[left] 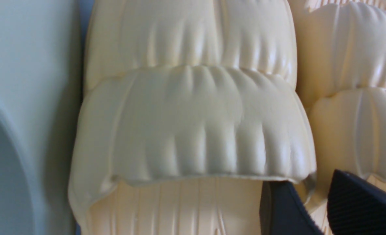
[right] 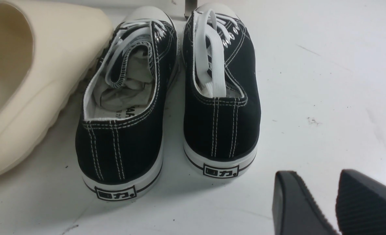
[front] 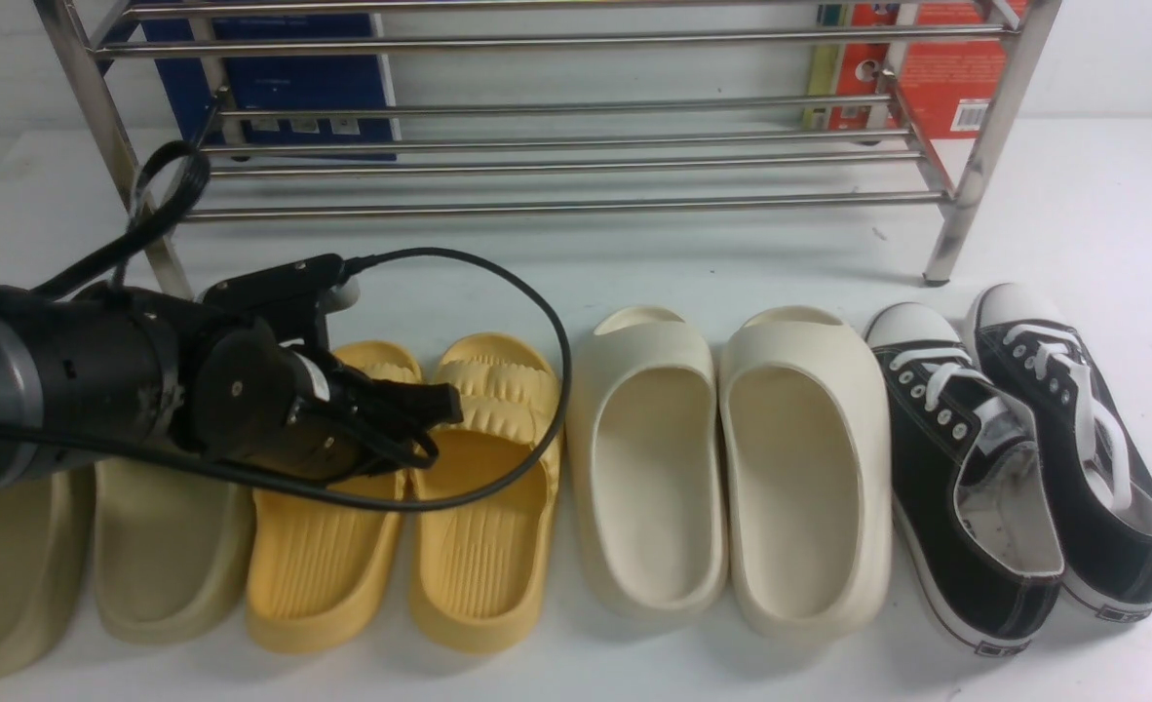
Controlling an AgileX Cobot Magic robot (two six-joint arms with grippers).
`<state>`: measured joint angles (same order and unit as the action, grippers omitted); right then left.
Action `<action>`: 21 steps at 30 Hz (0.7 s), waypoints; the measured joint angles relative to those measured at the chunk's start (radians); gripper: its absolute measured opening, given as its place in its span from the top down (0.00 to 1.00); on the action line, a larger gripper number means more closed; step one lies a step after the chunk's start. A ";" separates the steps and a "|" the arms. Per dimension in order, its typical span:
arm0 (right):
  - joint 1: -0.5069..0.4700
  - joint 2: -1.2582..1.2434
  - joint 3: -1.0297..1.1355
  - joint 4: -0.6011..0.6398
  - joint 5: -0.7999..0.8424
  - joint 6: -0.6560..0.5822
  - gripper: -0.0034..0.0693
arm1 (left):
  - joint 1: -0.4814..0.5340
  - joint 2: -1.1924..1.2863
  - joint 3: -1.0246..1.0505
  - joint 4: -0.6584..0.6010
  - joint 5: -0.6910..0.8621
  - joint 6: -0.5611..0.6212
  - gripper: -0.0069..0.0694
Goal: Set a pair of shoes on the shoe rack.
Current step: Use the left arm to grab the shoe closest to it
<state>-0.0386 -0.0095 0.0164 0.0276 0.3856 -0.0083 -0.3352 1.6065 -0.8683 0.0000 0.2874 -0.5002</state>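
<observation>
Jaws on left arm stand parted astride one yellow slide's side wall; right jaws parted, empty.

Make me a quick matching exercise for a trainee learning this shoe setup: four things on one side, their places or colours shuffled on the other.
Things
1. Puffy-strapped slides
2. Lace-up sneakers
3. Shoe rack
4. Smooth cream slides

Descriptions
A. Shiny metal bars, behind the row of shoes
B. Between the yellow pair and the black pair
C. Black, with white toe caps
D. Yellow, with the left gripper at one of them

Right pairs: 1-D, 2-C, 3-A, 4-B
</observation>
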 joint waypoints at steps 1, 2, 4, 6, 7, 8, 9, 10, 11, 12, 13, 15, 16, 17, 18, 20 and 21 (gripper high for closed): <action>0.000 0.000 0.000 0.000 0.000 0.000 0.62 | 0.000 0.000 0.000 0.000 0.000 0.000 0.60; 0.000 0.000 0.000 0.000 0.000 0.000 0.62 | 0.000 0.000 0.000 0.000 0.000 0.000 0.60; 0.000 0.000 0.000 0.000 0.000 0.000 0.62 | 0.000 0.000 0.000 0.000 0.000 0.000 0.61; 0.000 0.000 0.000 0.000 0.000 0.000 0.62 | 0.000 0.000 0.000 0.000 0.000 0.000 0.65; 0.000 0.000 0.000 0.000 0.000 0.000 0.62 | 0.000 0.000 0.000 0.000 -0.001 0.000 0.69; 0.000 0.000 0.000 0.000 0.000 0.000 0.62 | 0.000 0.000 0.000 0.000 -0.001 0.000 0.72; 0.000 0.000 0.000 0.000 0.000 0.000 0.62 | 0.000 0.000 0.000 0.000 -0.001 0.000 0.75; 0.000 0.000 0.000 0.000 0.000 0.000 0.62 | 0.000 0.000 0.000 0.000 -0.001 0.000 0.79; 0.000 0.000 0.000 0.000 0.000 0.000 0.62 | 0.000 0.000 0.000 0.000 -0.001 0.000 0.82; 0.000 0.000 0.000 0.000 0.000 0.000 0.62 | 0.000 0.000 0.000 0.000 -0.002 0.000 0.83; 0.000 0.000 0.000 0.000 0.000 0.000 0.62 | 0.000 0.000 0.000 0.000 -0.002 0.000 0.87; 0.000 0.000 0.000 0.000 0.000 0.000 0.62 | 0.000 0.000 0.000 -0.005 -0.002 0.000 0.92; 0.000 0.000 0.000 0.000 0.000 0.000 0.62 | 0.000 0.000 0.000 -0.007 -0.003 0.000 0.93; 0.000 0.000 0.000 0.000 0.000 0.000 0.62 | 0.000 0.000 0.000 -0.009 -0.003 0.000 0.93; 0.000 0.000 0.000 0.000 0.000 0.000 0.62 | 0.000 0.000 0.000 -0.010 -0.004 0.000 0.93; 0.000 0.000 0.000 0.000 0.000 0.000 0.62 | 0.000 0.000 0.000 -0.014 -0.003 0.000 0.93; 0.000 0.000 0.000 0.000 0.000 0.000 0.62 | 0.000 0.000 0.000 -0.018 0.000 0.000 0.93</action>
<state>-0.0386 -0.0095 0.0164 0.0276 0.3856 -0.0083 -0.3352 1.6065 -0.8683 -0.0183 0.2869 -0.5002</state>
